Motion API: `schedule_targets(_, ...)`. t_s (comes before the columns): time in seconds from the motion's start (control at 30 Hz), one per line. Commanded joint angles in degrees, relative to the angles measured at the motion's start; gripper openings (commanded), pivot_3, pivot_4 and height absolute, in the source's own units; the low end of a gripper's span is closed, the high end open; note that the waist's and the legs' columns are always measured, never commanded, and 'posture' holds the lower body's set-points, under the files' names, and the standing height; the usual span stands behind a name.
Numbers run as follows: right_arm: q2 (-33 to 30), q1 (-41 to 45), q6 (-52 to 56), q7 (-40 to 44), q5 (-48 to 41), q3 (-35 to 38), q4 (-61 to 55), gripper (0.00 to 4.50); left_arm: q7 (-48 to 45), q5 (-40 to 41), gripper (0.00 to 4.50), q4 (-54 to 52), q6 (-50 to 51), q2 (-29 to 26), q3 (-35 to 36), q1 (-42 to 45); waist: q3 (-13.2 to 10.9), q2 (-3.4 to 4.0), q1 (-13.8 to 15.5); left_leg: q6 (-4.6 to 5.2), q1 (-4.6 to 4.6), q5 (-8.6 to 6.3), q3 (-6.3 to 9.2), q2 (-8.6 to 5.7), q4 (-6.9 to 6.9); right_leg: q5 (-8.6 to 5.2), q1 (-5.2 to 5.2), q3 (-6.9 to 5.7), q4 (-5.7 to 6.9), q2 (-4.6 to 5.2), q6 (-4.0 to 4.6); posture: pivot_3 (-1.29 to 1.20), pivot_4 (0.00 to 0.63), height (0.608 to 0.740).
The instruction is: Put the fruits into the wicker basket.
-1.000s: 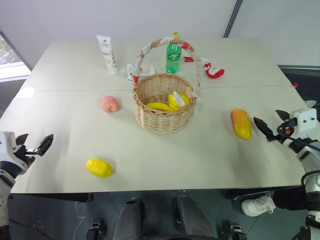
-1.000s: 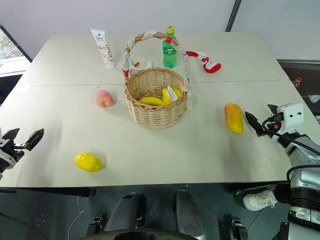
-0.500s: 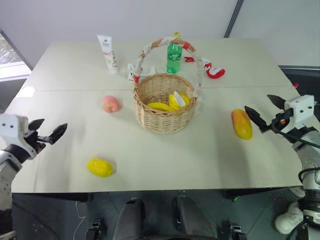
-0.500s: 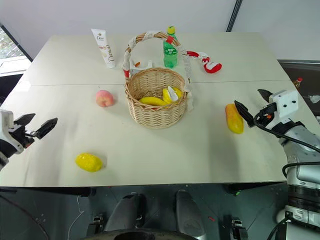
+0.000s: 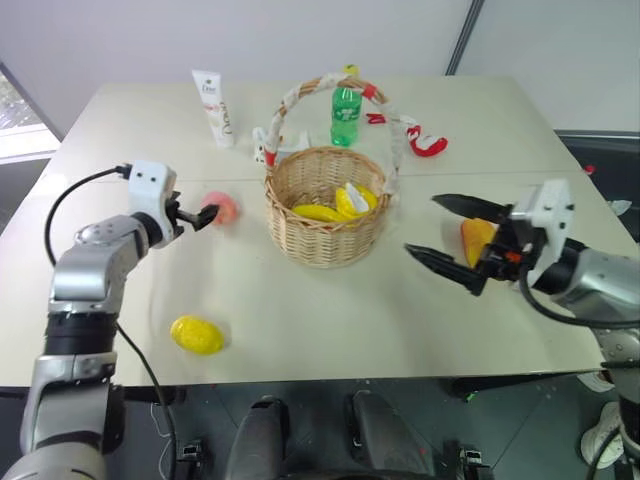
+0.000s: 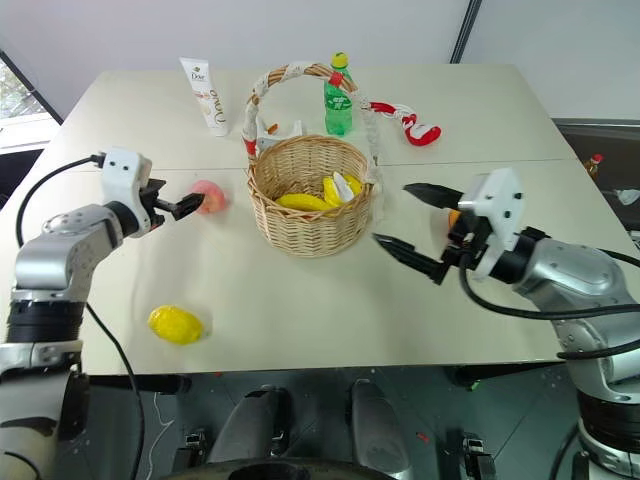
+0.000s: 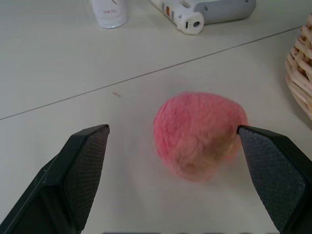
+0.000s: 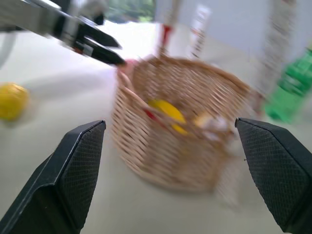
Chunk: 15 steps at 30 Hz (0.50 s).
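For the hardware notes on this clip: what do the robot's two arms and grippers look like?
Both arms are silver-grey metal segments with rounded joints and a loose black cable looping along each. A white boxy module sits at each wrist. The left gripper and right gripper each have two long, tapered black fingers whose inner pads carry a fine cross-hatched texture.

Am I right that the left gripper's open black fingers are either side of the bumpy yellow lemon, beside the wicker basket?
Not quite: the left gripper is open around the small round pink-red peach, as the left wrist view shows. The lemon lies apart, nearer the table's front edge; the round woven wicker basket is beside the peach.
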<state>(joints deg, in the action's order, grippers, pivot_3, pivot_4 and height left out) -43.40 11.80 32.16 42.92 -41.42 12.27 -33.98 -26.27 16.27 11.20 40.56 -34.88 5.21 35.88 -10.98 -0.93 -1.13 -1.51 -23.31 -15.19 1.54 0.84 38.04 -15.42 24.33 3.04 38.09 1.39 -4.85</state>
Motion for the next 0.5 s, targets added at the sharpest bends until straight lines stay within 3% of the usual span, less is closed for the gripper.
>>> schedule_targets(0.03,1.89,1.86,1.07,-2.03,-1.94,-2.84,-3.90,4.44,0.54,-2.11,4.50,2.98,1.28,0.85,-1.44,4.54,0.00,-0.01,0.26,0.00,-0.03,0.00,0.01,-0.03,0.01,0.00,0.01,-0.02,0.00,0.02,0.00,0.00,0.150,0.740)
schedule_targets(0.47,5.71,5.16,1.78,-4.57,-2.26,-8.19,-5.22,4.44,-0.23,-5.73,4.50,16.29,-0.25,5.46,-4.51,12.46,-0.01,-0.02,0.03,0.00,-0.04,0.00,0.04,-0.08,0.04,0.00,0.01,-0.04,0.00,0.06,0.00,0.00,0.150,0.740)
schedule_targets(0.5,5.83,5.36,1.80,-4.73,-2.24,-8.38,-5.21,4.48,-0.10,-5.82,4.25,16.64,-0.41,5.67,-4.25,12.59,-0.01,-0.02,0.08,0.00,-0.05,0.00,0.04,-0.08,0.04,0.00,0.01,-0.04,0.00,0.06,0.00,0.00,0.150,0.740)
